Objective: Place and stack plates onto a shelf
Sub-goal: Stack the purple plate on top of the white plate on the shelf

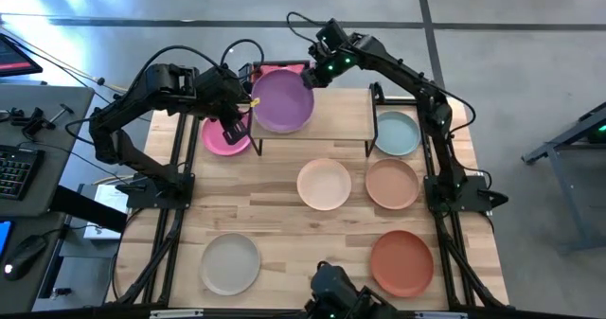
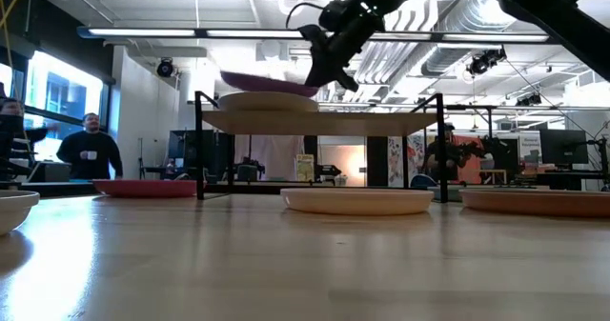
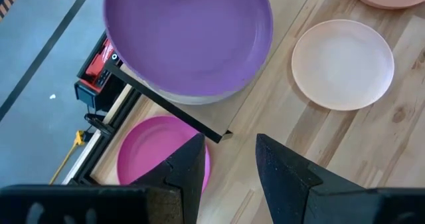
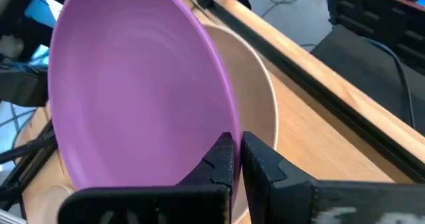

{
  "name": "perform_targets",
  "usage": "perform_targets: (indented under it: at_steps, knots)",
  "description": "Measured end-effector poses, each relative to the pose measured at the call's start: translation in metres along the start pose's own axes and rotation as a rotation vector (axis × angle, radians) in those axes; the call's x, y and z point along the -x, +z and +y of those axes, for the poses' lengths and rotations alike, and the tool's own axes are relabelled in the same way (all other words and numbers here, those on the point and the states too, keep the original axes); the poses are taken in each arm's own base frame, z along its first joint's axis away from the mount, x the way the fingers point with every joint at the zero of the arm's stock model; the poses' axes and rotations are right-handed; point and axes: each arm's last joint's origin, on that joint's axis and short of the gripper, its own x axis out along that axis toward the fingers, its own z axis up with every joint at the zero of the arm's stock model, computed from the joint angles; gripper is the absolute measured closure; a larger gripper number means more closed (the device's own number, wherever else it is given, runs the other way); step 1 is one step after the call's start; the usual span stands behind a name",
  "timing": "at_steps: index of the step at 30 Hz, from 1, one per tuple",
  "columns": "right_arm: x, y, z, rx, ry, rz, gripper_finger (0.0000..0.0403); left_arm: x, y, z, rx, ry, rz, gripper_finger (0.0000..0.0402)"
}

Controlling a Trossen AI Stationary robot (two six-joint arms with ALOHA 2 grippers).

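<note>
Pale wood-grain tabletop (image 1: 284,234), right end effector (image 1: 309,76) pinching round matte purple plate (image 1: 281,101)

A keyboard (image 1: 13,170) and a mouse (image 1: 26,253) lie on a desk beside the table. Across the room a person (image 2: 90,146) stands near bright windows.

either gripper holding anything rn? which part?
Right gripper is shut on the purple plate, pinching its rim, above an off-white plate on the shelf. Left gripper is open, holding nothing, over the pink plate.
</note>
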Motion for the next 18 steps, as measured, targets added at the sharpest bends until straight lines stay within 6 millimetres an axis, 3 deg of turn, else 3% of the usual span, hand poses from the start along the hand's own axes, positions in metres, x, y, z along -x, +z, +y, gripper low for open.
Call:
perform_targets:
  at_steps: [18]
  knots:
    - [-0.0028,-0.0017,-0.0005,0.024,-0.002,0.017,0.0402,0.0,0.0,0.0,-0.001,-0.001,0.0,0.028]
